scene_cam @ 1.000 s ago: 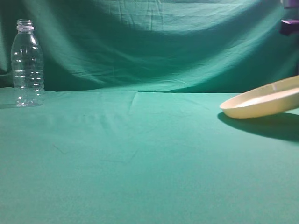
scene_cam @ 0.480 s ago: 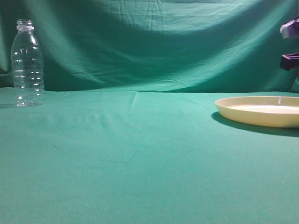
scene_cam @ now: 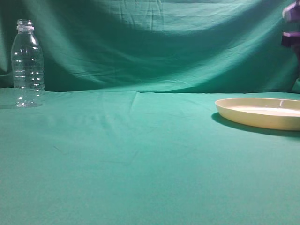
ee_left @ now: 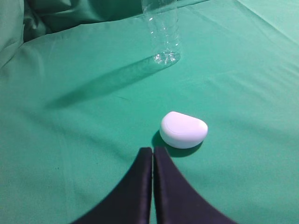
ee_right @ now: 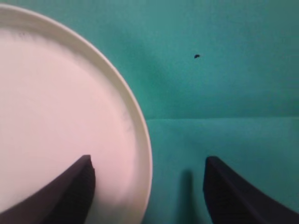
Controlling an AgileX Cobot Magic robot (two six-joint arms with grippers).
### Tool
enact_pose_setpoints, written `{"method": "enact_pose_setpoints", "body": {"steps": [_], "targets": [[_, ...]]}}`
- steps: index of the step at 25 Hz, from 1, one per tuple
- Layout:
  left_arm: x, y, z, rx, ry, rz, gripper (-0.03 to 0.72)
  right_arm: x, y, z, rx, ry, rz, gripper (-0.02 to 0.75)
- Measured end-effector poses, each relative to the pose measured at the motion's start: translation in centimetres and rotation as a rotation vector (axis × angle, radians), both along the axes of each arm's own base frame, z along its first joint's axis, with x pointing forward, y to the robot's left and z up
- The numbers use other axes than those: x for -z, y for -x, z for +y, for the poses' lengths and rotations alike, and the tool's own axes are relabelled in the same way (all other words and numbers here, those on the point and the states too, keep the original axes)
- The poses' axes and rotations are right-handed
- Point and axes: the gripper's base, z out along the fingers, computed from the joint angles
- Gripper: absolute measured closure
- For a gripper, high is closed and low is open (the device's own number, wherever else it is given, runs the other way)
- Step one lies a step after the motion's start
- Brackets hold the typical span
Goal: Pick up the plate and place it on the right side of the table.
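The wide, shallow, pale cream-yellow round plate (scene_cam: 262, 112) with a low raised rim lies flat on the table (scene_cam: 140, 159), a broad surface draped in slightly wrinkled teal-green cloth. In the exterior view the plate sits at the far right, cut off by the picture's edge, with a shadow on the cloth along its left side.

Right gripper (ee_right: 148, 186): released. In the right wrist view its two dark fingers (ee_right: 70, 193) stand wide apart above the plate, one over the plate's inner surface, the other over bare cloth beyond the rim. The plate's rim runs between them; neither finger can be seen touching it. A small dark speck (ee_right: 197, 56) lies on the cloth beyond the plate. In the exterior view only a purple-dark part of the right arm (scene_cam: 290, 26) shows, above the plate at the upper right corner.

Left gripper (ee_left: 153, 156): clenched, holding nothing, its two dark fingers pressed together. It is well apart from the plate. Just beyond its tips lies a small white rounded object (ee_left: 183, 129) on the cloth, apart from the fingers.

A clear ribbed plastic bottle (scene_cam: 27, 64) stands upright far to the left of the plate, near the green cloth backdrop (scene_cam: 154, 42).
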Motion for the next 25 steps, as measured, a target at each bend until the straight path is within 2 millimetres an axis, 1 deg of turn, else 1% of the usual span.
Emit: {"method": "enact_pose_setpoints", "body": {"steps": [1,4,7,9,12,16,19,22,25], "targets": [[0.0,0.0,0.0,0.000,0.000,0.000,0.688,-0.8,0.0,0.0,0.011,-0.003,-0.003,0.295],[0.0,0.0,0.0,0.000,0.000,0.000,0.688,-3.5,0.7,0.1,0.024,-0.015,-0.041,0.295],[0.0,0.0,0.0,0.000,0.000,0.000,0.688,-6.8,2.1,0.1,0.032,-0.026,-0.097,0.470],[0.0,0.0,0.0,0.000,0.000,0.000,0.688,-9.4,3.5,0.0,0.036,-0.035,-0.147,0.618],[0.0,0.0,0.0,0.000,0.000,0.000,0.688,-13.1,5.8,0.0,0.038,-0.047,-0.244,0.738],[0.0,0.0,0.0,0.000,0.000,0.000,0.688,-17.7,9.7,-0.2,0.039,-0.059,-0.374,0.738],[0.0,0.0,0.0,0.000,0.000,0.000,0.688,-20.0,13.5,-0.2,0.039,-0.079,-0.467,0.738],[0.0,0.0,0.0,0.000,0.000,0.000,0.688,-21.3,17.6,-0.3,0.038,-0.095,-0.555,0.738],[0.0,0.0,0.0,0.000,0.000,0.000,0.688,-21.2,21.3,-0.5,0.025,-0.094,-0.623,0.738]]}}
